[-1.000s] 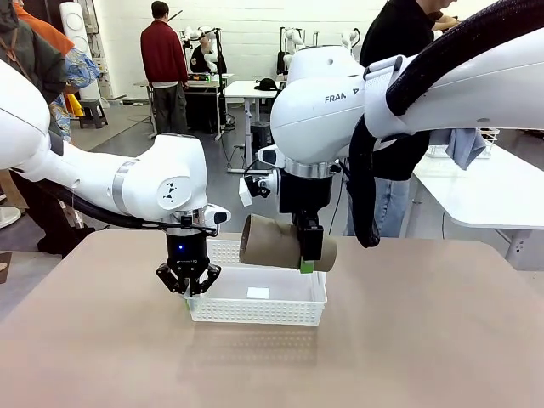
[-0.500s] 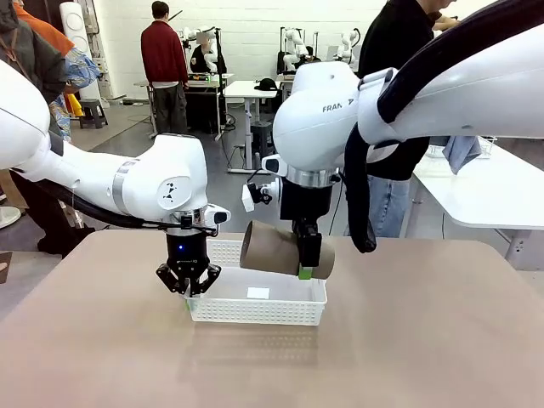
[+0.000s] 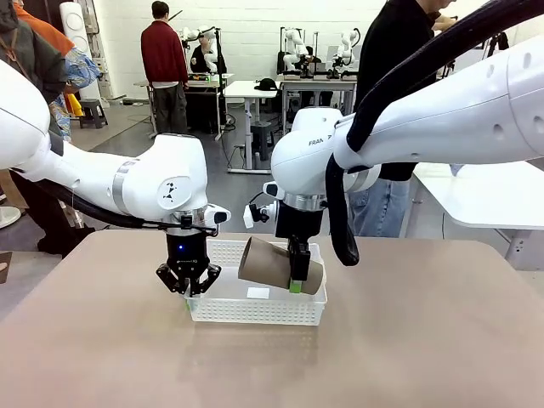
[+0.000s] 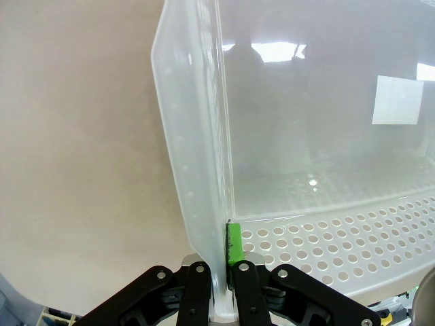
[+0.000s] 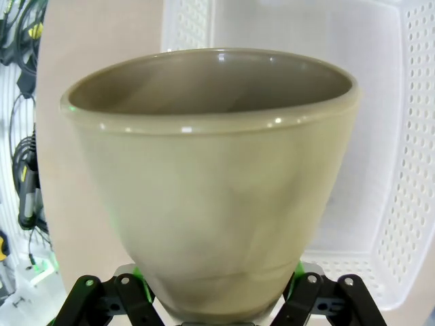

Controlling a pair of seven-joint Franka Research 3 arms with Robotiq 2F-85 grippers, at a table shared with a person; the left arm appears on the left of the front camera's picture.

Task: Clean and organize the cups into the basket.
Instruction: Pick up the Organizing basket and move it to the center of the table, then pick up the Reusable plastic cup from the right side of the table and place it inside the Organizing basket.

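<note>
Cup (image 3: 265,262) sideways over basket (image 3: 255,311) | your left wrist view: left gripper (image 4: 228,255) pinches basket wall | right gripper (image 3: 297,282) wide, gripping cup

cup (image 3: 270,265) sideways over basket (image 3: 255,310) | basket central on table (image 3: 408,340) | left fingers (image 4: 197,291) astride basket's left end wall

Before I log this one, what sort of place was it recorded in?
Probably a robotics lab: white robot arms work at a tan table, white workbenches stand across the open room behind, and people stand among them.
</note>
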